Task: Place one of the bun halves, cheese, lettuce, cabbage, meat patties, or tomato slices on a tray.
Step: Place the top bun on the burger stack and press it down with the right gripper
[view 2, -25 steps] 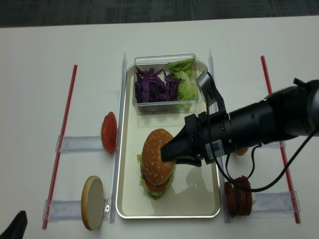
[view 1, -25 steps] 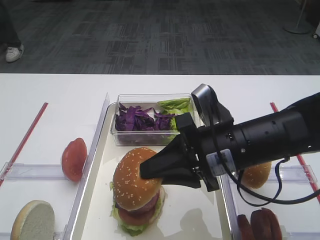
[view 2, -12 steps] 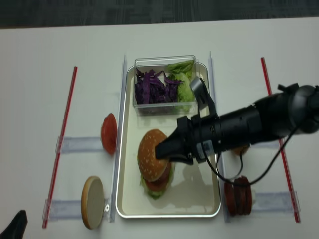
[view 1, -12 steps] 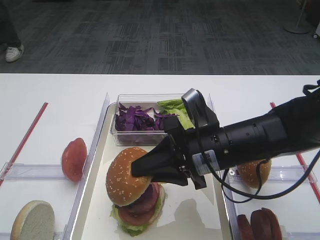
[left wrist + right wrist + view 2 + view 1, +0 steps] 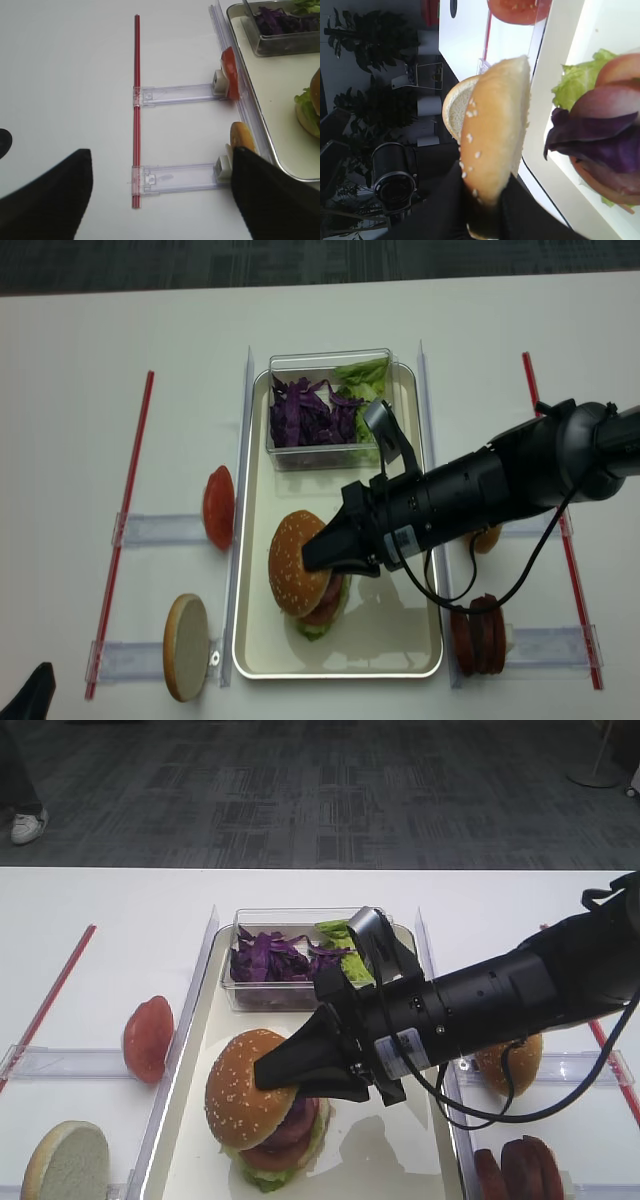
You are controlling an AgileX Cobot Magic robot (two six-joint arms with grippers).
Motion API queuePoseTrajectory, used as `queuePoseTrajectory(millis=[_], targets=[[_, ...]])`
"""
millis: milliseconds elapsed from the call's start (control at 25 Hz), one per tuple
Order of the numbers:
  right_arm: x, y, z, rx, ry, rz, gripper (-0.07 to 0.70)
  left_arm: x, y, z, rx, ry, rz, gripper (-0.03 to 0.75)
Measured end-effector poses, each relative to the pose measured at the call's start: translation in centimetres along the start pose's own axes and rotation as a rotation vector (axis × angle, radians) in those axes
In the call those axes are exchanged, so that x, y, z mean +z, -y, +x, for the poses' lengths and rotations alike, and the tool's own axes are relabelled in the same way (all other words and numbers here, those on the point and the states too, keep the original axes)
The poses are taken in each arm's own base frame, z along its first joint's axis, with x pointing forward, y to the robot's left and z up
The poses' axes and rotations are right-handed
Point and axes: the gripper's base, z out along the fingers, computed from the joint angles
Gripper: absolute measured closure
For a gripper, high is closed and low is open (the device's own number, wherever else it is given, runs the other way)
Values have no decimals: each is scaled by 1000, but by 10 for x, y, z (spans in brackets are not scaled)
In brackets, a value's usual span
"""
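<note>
- Sliding left since a second ago, the right gripper (image 5: 275, 1072) stays clamped on the bun top (image 5: 243, 1087), now overhanging the stack's left side.
- Tilted so, it looks mid-placement over the tray (image 5: 400, 645).
- Left gripper (image 5: 160, 192): fingers apart, idle.
- Counted: two bun halves, one tomato slice (image 5: 148, 1038) outside.

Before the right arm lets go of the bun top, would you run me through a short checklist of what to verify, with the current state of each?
1. Right gripper shut on the bun top: ok.
2. Bun top centred over the burger stack: not ok, it overhangs to the left.
3. Bun top level: cannot tell.
4. Stack sits inside the tray: ok.
5. Clear box of cabbage and lettuce is apart from the stack: ok.
6. Left gripper away from the tray: ok.
</note>
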Motion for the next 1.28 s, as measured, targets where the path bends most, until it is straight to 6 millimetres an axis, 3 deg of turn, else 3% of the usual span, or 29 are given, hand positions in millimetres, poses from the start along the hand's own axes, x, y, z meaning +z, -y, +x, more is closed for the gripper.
queuePoseTrajectory(millis=[400,840,1280], targets=[[5,14,1,-7,-13,10,464,0,0,0,0,0,0,176],[5,13,-2,-32,13,3,464,0,0,0,0,0,0,176],[-7,20,-4,9,7,28,464,0,0,0,0,0,0,176]])
